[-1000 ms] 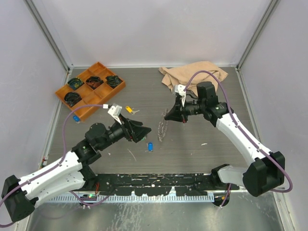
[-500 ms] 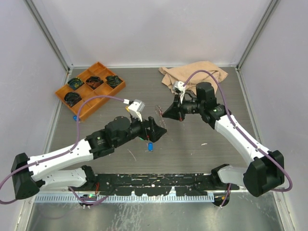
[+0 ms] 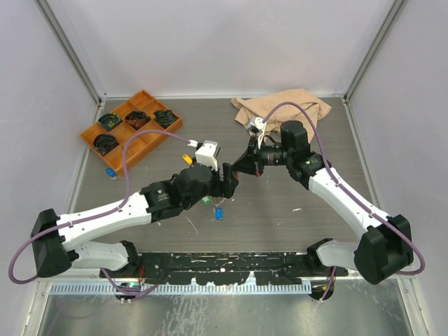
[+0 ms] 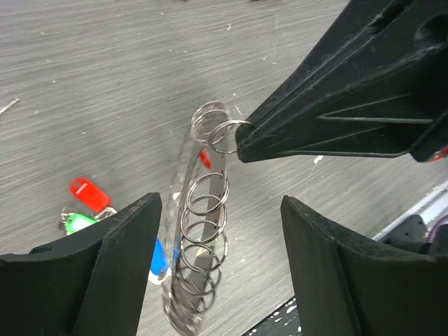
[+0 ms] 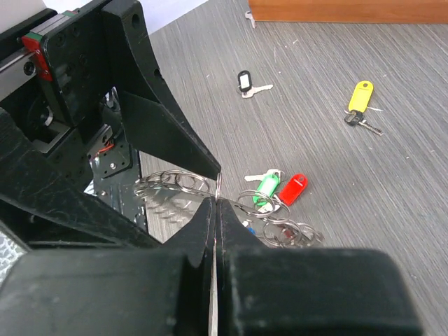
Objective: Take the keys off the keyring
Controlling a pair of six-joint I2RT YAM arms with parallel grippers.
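Note:
The keyring, a silvery hoop carrying several small split rings, hangs on edge above the table. My right gripper is shut on one of its small rings, seen from the left wrist as black fingers pinching at the top. My left gripper is open and straddles the hoop without touching it. In the top view the left gripper and right gripper meet at mid-table. A red key and a green key lie beneath, and a blue key lies nearby. A black key and a yellow key lie further off.
An orange compartment tray with dark coiled bundles stands at the back left, with another blue key in front of it. A tan cloth lies crumpled at the back right. Metal frame rails run along both table sides.
My left arm has swung right and forward until its open fingers straddle the keyring. The right gripper has drawn the keyring slightly left and up, still shut on it.

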